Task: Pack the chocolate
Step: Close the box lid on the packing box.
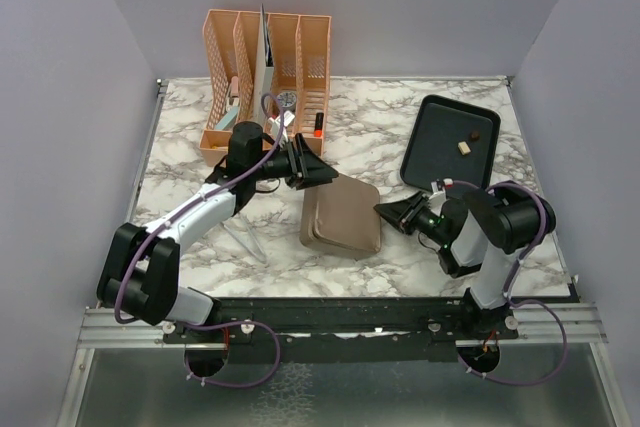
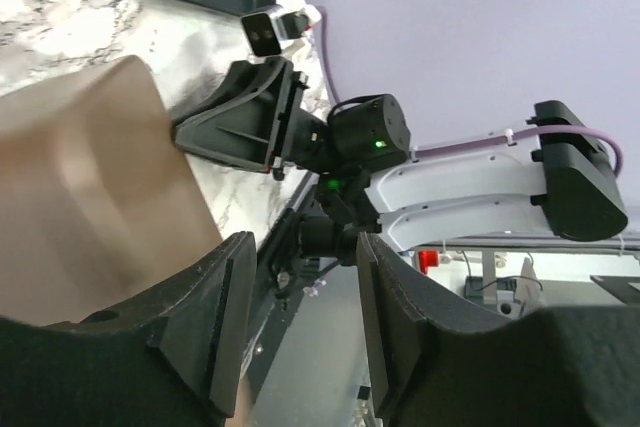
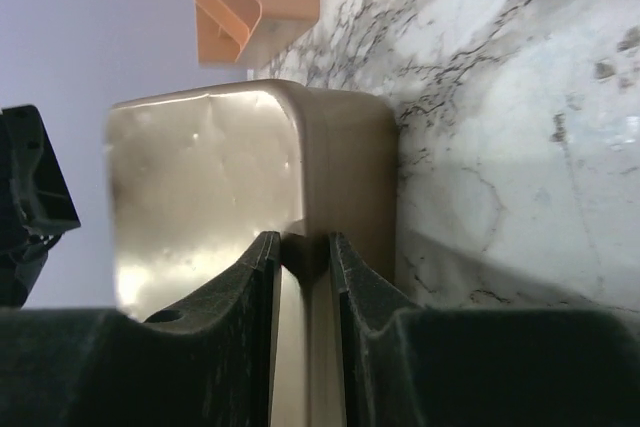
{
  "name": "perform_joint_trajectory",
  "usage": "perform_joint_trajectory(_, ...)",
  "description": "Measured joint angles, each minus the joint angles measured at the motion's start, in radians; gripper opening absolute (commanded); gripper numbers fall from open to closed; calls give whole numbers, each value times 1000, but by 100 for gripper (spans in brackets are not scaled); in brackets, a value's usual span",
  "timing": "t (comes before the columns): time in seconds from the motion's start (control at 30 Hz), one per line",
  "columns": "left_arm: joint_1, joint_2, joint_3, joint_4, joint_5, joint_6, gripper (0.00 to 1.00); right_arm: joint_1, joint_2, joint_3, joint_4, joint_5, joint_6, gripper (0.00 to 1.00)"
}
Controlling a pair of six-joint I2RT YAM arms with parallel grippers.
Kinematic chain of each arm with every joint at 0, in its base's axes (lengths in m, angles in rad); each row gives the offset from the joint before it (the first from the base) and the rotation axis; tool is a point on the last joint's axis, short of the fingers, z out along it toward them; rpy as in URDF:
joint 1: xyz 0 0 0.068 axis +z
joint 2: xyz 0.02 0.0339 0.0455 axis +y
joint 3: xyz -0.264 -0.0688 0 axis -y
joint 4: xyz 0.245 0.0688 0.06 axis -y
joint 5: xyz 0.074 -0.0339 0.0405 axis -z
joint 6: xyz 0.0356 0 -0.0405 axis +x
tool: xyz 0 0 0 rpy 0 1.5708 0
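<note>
The chocolate lay as two small pieces, one cream and one dark, on the black tray in the upper right of the top view, outside the gold tin. Your right fingers pinched the tin's right-hand wall at the middle of the worktop, likely to steady it. Your left fingers stood parted and empty at its upper-left corner, probably to get it open.

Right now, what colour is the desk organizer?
Peach-orange; the desk organizer shows best in the top view.
</note>
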State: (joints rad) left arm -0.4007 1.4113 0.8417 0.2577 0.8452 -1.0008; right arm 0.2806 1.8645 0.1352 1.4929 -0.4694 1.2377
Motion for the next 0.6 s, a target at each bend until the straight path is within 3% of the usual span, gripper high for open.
perform_joint_trajectory(0.17, -6, -5, 0, 33, 11, -43, 51, 18, -14, 11, -10, -29, -6, 22)
perform_joint_trajectory(0.33, -7, 11, 5, -11, 10, 13, 60, 19, -28, 11, -26, -35, -9, 24)
perform_joint_trajectory(0.6, -7, 12, 189, -445, -183, 382, 73, 19, -90, 24, -127, -35, -38, 24)
